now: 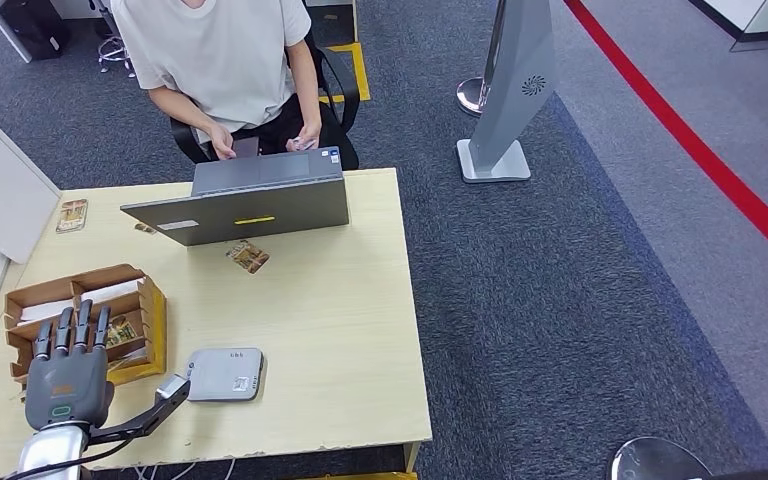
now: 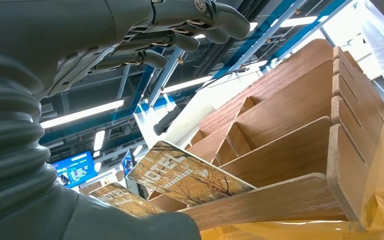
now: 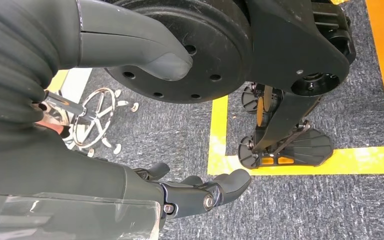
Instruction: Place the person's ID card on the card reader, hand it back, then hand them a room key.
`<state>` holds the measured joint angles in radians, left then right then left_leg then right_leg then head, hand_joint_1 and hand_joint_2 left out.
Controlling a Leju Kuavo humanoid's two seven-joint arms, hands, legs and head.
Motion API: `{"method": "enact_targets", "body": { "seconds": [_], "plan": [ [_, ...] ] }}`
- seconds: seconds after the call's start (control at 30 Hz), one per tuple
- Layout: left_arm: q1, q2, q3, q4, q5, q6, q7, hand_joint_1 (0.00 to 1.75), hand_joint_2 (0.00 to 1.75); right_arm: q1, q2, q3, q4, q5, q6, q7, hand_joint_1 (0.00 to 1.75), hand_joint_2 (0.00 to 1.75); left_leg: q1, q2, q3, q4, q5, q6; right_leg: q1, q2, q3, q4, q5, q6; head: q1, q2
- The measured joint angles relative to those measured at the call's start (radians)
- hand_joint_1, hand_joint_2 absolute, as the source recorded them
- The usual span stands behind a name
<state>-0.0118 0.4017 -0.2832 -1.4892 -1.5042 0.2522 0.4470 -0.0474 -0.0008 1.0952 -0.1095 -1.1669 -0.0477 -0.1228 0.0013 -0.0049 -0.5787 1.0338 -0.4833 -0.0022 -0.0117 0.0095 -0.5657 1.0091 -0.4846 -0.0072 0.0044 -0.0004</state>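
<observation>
Left hand (image 1: pixel 65 372) w/ spread fingers over card box (image 1: pixel 150 330) near table edge.

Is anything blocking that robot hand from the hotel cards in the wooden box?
Nothing visible does. The left hand hovers over the wooden box, its fingers spread and holding nothing. The hotel cards stand in their slot with their edges exposed and open space between them and the fingers.
</observation>
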Motion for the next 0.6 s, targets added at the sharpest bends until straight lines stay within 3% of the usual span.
{"method": "enact_targets", "body": {
  "seconds": [0.03, 0.07, 0.6],
  "plan": [
    [0.000, 0.000, 0.000, 0.000, 0.000, 0.000, -0.002, 1.56, 1.75, 0.000, 0.000, 0.000, 0.000, 0.000, 0.000, 0.000, 0.00, 1.75, 0.000, 0.000, 0.000, 0.000, 0.000, 0.000, 0.000, 0.000, 0.000, 0.000, 0.000, 0.000, 0.000, 0.000],
    [0.000, -0.001, 0.000, 0.001, 0.000, -0.002, -0.007, 1.75, 1.75, 0.000, 0.000, 0.000, 0.000, 0.000, 0.000, 0.000, 0.00, 1.75, 0.000, 0.000, 0.000, 0.000, 0.000, 0.000, 0.000, 0.000, 0.000, 0.000, 0.000, 0.000, 0.000, 0.000],
    [0.003, -0.015, 0.005, 0.024, 0.000, -0.008, -0.044, 1.75, 1.75, 0.000, 0.000, 0.006, 0.000, 0.000, 0.000, 0.002, 0.00, 1.75, 0.000, 0.000, 0.000, 0.000, 0.000, 0.000, 0.000, 0.000, 0.000, 0.000, 0.000, 0.000, 0.000, 0.000]
  ]
}}
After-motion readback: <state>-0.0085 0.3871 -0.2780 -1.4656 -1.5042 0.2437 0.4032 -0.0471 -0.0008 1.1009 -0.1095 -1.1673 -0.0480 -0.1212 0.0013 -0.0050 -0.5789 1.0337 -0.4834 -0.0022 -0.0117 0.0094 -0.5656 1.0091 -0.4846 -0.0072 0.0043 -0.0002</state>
